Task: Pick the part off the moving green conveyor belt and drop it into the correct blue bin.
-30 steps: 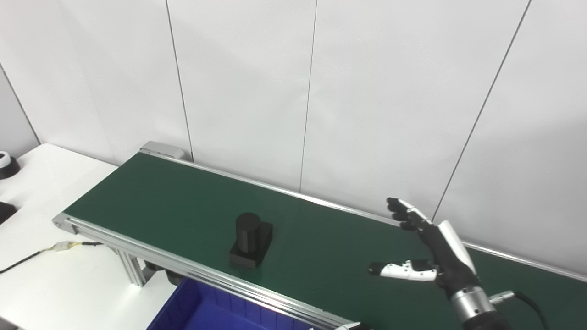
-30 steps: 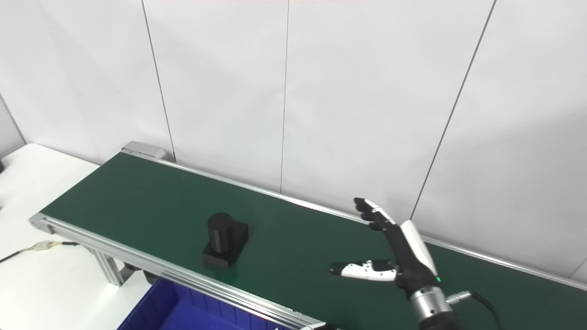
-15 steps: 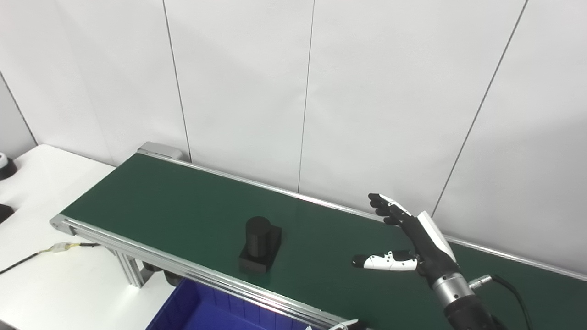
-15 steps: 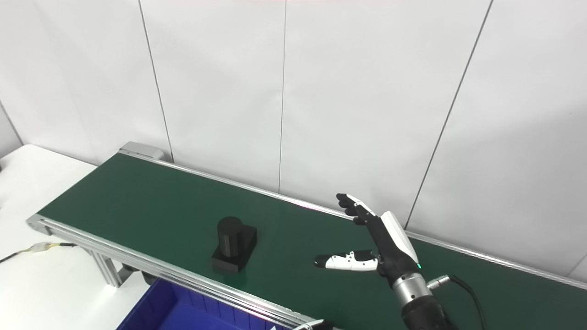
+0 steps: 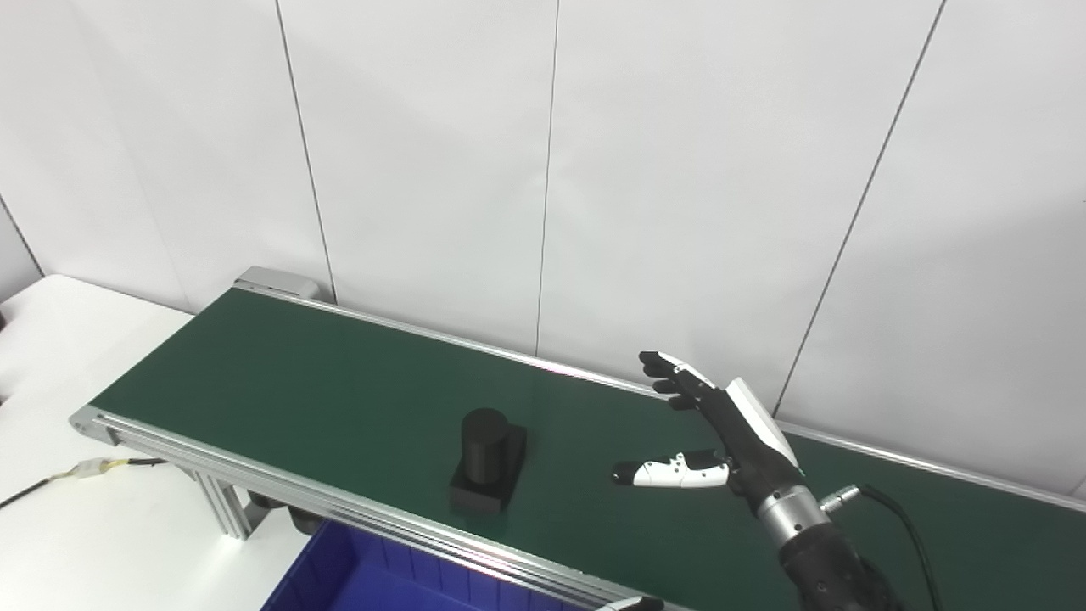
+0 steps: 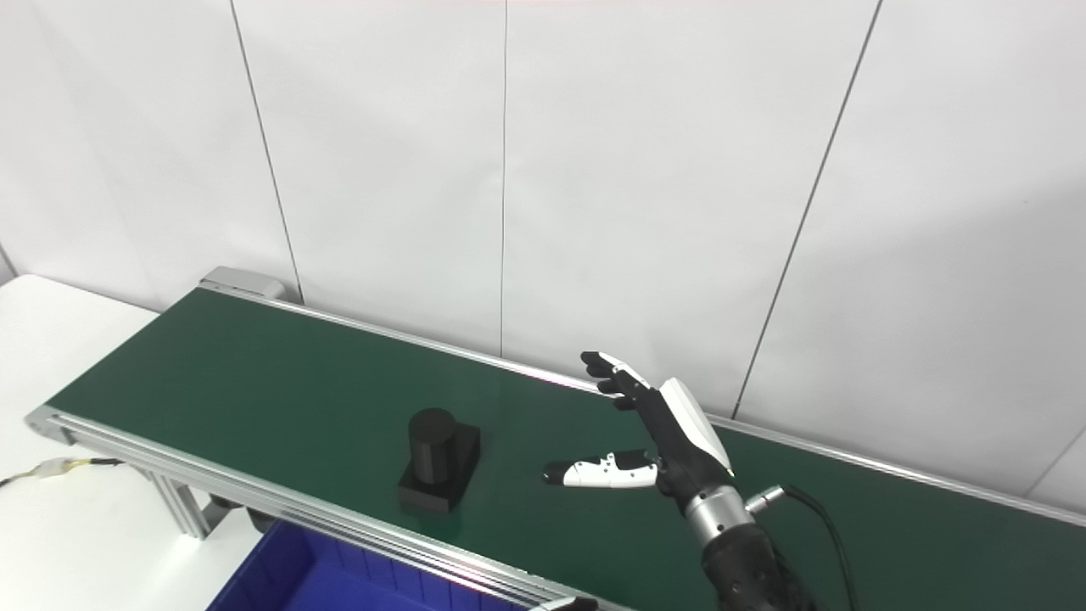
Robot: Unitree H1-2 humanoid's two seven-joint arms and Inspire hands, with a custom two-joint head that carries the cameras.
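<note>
A black part (image 5: 488,461), a short cylinder standing on a rectangular base, rides on the green conveyor belt (image 5: 297,382) near its front rail. My right hand (image 5: 721,428) hovers over the belt to the right of the part, open, with its thumb pointing left toward the part and its fingers stretched up and away. A clear stretch of belt lies between thumb tip and part. A blue bin (image 5: 356,577) sits below the belt's front rail. My left hand is out of view except for a small tip (image 5: 632,604) at the bottom edge.
A white table (image 5: 76,526) lies at the left, with a cable and connector (image 5: 93,467) on it. The aluminium belt frame and leg (image 5: 221,509) stand between table and bin. A white panelled wall runs close behind the belt.
The part has ridden rightward along the belt. My right hand has moved left toward it, still open. The camera has also panned a little to the right.
</note>
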